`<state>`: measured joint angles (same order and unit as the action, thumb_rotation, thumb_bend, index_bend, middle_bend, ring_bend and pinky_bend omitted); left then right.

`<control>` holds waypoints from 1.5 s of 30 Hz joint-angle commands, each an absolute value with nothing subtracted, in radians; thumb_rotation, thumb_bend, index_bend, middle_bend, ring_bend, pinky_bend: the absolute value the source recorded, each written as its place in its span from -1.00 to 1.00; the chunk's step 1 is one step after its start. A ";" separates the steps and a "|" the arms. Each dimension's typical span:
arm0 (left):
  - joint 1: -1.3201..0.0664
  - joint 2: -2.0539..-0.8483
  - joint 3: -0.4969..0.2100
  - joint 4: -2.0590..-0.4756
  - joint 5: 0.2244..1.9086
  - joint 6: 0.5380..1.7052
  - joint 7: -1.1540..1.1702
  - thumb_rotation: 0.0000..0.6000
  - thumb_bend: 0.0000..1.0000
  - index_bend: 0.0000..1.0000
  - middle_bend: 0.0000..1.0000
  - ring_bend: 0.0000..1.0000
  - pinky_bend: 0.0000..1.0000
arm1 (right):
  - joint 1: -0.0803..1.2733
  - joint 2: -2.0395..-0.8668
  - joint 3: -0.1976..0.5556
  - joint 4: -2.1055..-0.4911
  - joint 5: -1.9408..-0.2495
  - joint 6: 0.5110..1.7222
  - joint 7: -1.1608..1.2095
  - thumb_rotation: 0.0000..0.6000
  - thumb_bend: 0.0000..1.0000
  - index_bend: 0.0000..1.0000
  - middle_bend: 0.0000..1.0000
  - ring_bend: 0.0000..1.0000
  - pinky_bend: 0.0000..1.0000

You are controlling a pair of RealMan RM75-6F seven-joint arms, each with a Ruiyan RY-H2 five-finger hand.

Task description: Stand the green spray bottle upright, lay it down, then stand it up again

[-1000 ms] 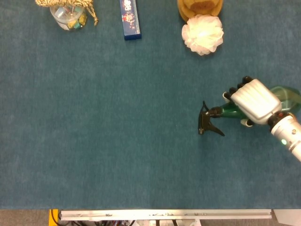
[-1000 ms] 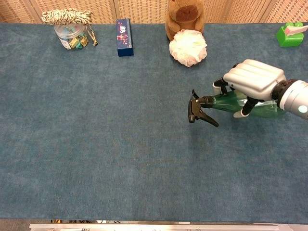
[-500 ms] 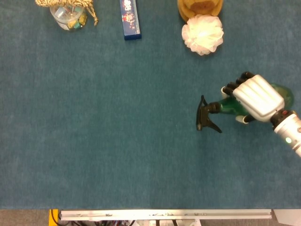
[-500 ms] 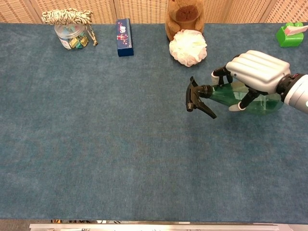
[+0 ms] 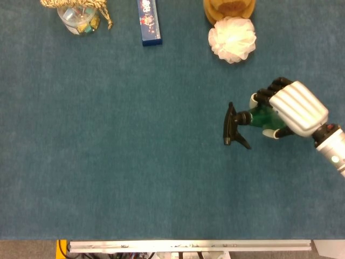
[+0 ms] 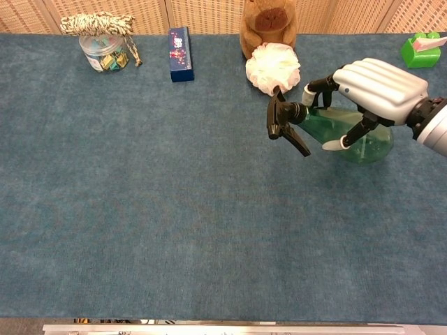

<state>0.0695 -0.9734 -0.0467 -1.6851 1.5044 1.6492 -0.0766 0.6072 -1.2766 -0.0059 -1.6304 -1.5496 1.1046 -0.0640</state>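
Chest view, right hand (image 6: 374,94) gripping tilted green spray bottle (image 6: 328,125)

A glass jar (image 6: 102,53) topped with a bundle of rope (image 6: 97,24) is seen at the far left of the blue cloth (image 6: 154,209). A blue box (image 6: 181,54) lies further right. A white pouf (image 6: 273,68) rests against a brown plush toy (image 6: 267,24) (head cropped). A green box (image 6: 420,49) is set at the far right corner.

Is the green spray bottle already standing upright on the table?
No, the green spray bottle is tilted in the right hand.
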 commanded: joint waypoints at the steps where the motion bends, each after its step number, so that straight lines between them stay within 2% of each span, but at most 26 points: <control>1: 0.071 -0.974 -0.045 -1.682 1.507 1.650 -0.080 1.00 -0.74 -0.33 -0.30 -0.22 0.40 | 0.596 -1.286 0.002 -1.614 -1.581 1.138 -0.001 1.00 -0.74 -0.04 0.27 -0.03 -0.35; 15: 0.068 -0.973 -0.047 -1.683 1.501 1.644 -0.080 1.00 -0.75 -0.33 -0.30 -0.22 0.40 | 0.569 -1.395 0.005 -1.440 -1.673 1.258 0.314 1.00 -0.74 -0.04 0.27 -0.03 -0.33; 27: 0.066 -0.972 -0.048 -1.683 1.500 1.641 -0.078 1.00 -0.74 -0.33 -0.30 -0.22 0.40 | 0.541 -1.532 0.026 -1.262 -1.743 1.449 0.557 1.00 -0.74 -0.04 0.27 -0.03 -0.32; 34: 0.067 -0.973 -0.047 -1.682 1.500 1.641 -0.077 1.00 -0.74 -0.33 -0.30 -0.22 0.40 | 0.510 -1.664 0.043 -1.097 -1.741 1.572 0.721 1.00 -0.73 -0.03 0.27 -0.03 -0.30; 45: 0.068 -0.975 -0.044 -1.682 1.500 1.639 -0.071 1.00 -0.75 -0.33 -0.30 -0.22 0.40 | 0.479 -1.766 0.049 -0.933 -1.690 1.595 0.882 1.00 -0.70 -0.02 0.27 -0.03 -0.30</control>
<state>0.0690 -0.9746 -0.0435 -1.6819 1.5001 1.6396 -0.0715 0.4847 -1.7564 0.0485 -0.9477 -1.6979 1.5965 0.8713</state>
